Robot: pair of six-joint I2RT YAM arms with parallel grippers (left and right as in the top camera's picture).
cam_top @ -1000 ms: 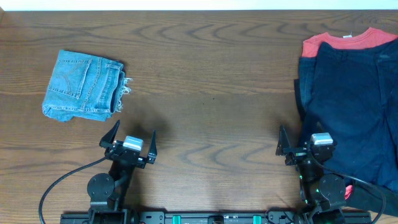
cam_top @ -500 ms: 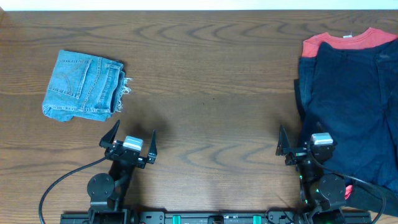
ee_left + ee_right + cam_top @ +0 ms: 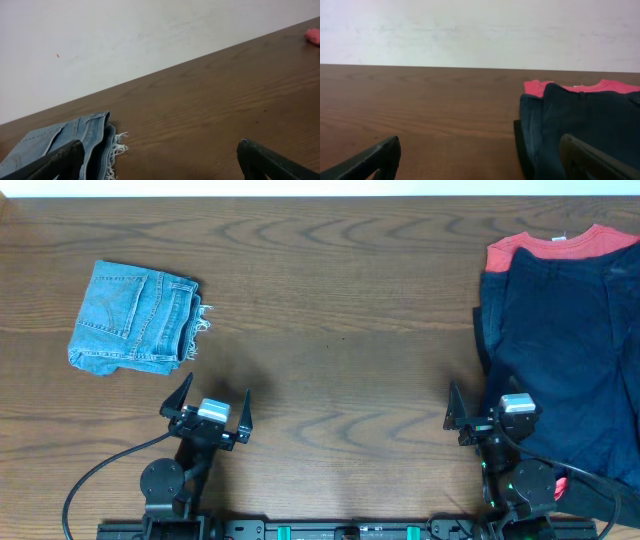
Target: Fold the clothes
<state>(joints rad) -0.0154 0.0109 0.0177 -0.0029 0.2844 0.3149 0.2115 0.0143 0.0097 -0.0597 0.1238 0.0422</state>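
Folded light-blue denim shorts (image 3: pixel 135 318) lie at the left of the table, also in the left wrist view (image 3: pixel 60 145). A dark navy garment (image 3: pixel 565 350) lies unfolded at the right, on top of a red shirt (image 3: pixel 560 245); both show in the right wrist view, navy (image 3: pixel 580 125) and red (image 3: pixel 570 87). My left gripper (image 3: pixel 212 405) is open and empty near the front edge, below the denim. My right gripper (image 3: pixel 490 408) is open and empty, its right finger over the navy garment's left edge.
The wooden table (image 3: pixel 340 310) spreads bare between the two piles. A white wall (image 3: pixel 480 30) stands behind the far edge. A black cable (image 3: pixel 100 475) runs by the left arm's base.
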